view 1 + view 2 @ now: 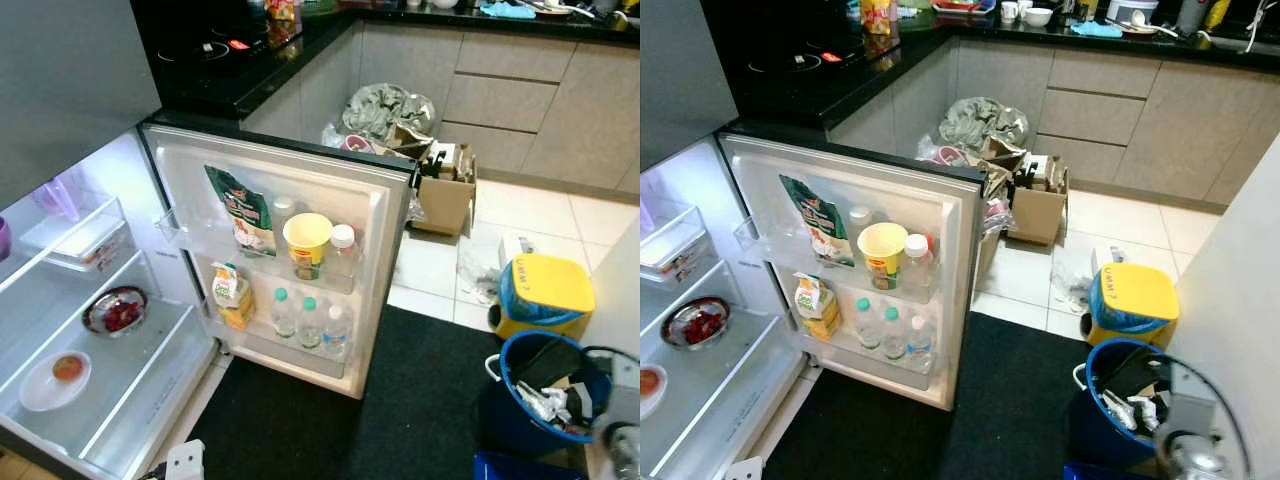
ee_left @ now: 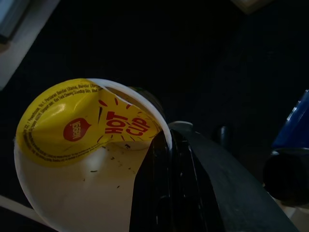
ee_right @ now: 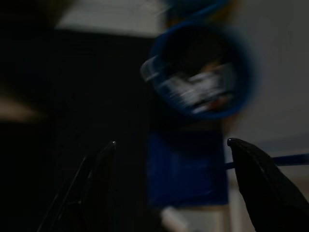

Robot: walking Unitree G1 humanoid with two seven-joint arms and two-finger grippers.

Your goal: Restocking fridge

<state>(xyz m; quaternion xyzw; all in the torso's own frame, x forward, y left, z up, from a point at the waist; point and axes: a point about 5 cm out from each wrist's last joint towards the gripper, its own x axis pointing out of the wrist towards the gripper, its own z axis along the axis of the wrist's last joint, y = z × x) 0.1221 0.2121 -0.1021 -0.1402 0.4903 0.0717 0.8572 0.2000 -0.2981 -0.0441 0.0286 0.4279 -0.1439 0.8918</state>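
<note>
left gripper clamped on a noodle cup, fridge door open

the fridge stands open at the robot's left, its door swung wide over a dark mat. the door racks hold a green bag, a yellow cup, a capped bottle, a small carton and three water bottles in the lower rack. inside, one shelf carries a bowl of red food and a white dish. a clear tray sits higher up.

on the robot's right a blue bucket full of clutter stands on the floor, with a yellow-lidded bin just behind it. a cardboard box and a stuffed bag lie by the cabinets.

in the left wrist view the left gripper is closed on the rim of a noodle cup, one black finger inside the cup's mouth. the yellow foil lid is peeled partway back. the cup hangs over the dark mat.

in the right wrist view the right gripper has its fingers spread wide, holding nothing, with the blue bucket blurred beyond the tips.
</note>
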